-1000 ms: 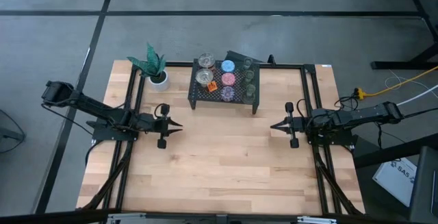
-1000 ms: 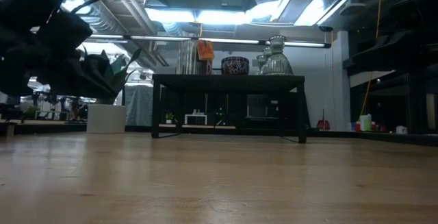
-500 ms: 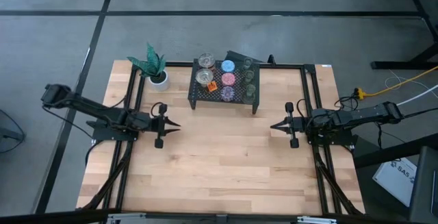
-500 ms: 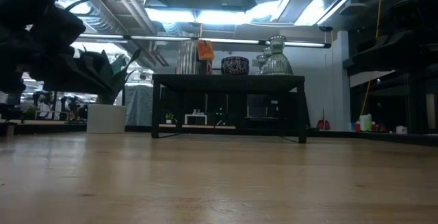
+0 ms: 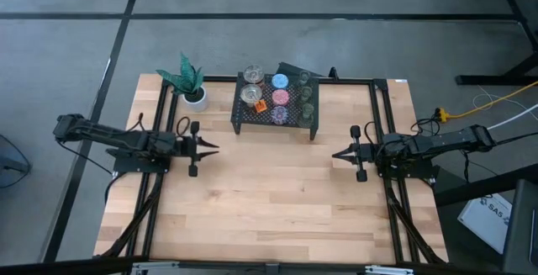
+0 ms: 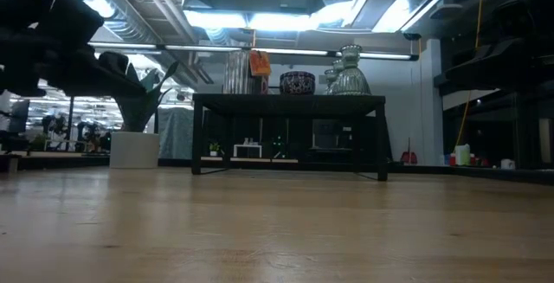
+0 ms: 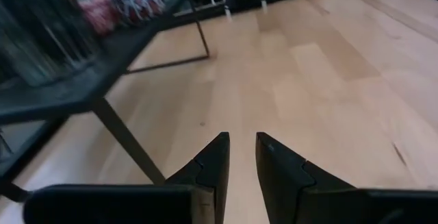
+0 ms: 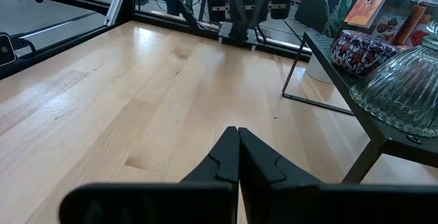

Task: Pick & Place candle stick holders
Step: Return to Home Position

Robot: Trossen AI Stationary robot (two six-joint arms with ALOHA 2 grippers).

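The candle stick holders stand on top of a black mesh rack [image 5: 252, 117] at the table's far middle: two silvery [image 5: 251, 85], a blue [image 5: 280, 81], a pink [image 5: 280, 97], a purple [image 5: 279, 115] and three olive-green [image 5: 307, 95]. My left gripper [image 5: 215, 148] hovers left of the rack, nearer the front. It points toward the table's right, and its fingers stand a little apart with nothing between them [image 7: 242, 136]. My right gripper [image 5: 334, 155] hovers right of the rack, pointing left, shut and empty [image 8: 237, 129].
A white pot with a green plant [image 5: 194, 96] stands left of the rack at the far edge. Black frame rails [image 5: 164, 111] run along the table's left, right and far sides. Bare wood lies between the two grippers and toward the near edge.
My left arm has folded back. Its gripper has drawn a little toward the table's left edge and risen slightly, with the gap between its fingers unchanged.
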